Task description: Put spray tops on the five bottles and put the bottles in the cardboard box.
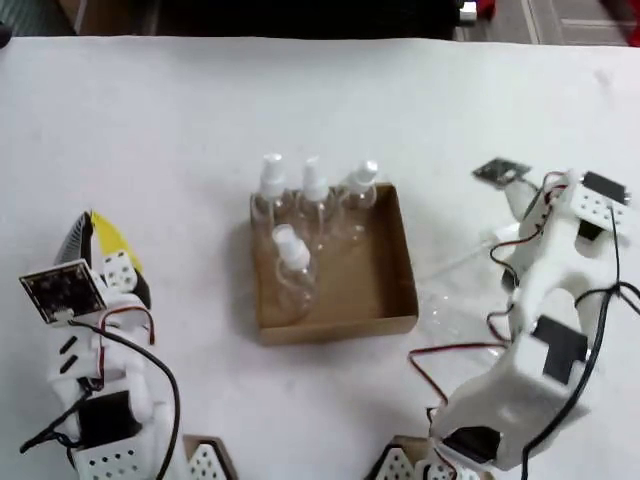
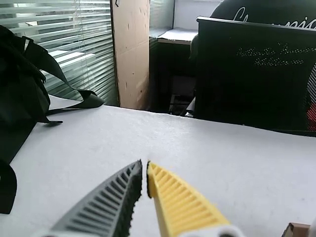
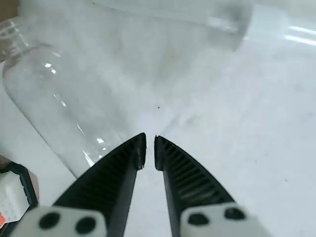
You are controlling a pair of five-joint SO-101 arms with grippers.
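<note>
We are viewing a table [image 1: 150, 120] carrying a cardboard box [image 1: 390, 300], with 4 topped bottles [image 1: 293, 268] standing inside it. A 5th bottle [image 3: 89, 84] is lying on the table just beyond the right claw [image 3: 149, 150], whose jaws are almost touching and gripping nothing. The left claw [image 2: 147, 173] is sitting closed and empty.

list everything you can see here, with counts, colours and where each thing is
cardboard box: 1, brown, middle of the table
bottles with spray tops: 4, clear with white tops, upright in the box, three along its far wall, one nearer
loose bottle: 1, clear, lying on the table beside the box
table: 1, white
bag: 1, black, on the table at its edge
left gripper: 1, grey and yellow fingers, shut, over bare table
right gripper: 1, black fingers, shut, empty, tips just short of the loose bottle
</note>
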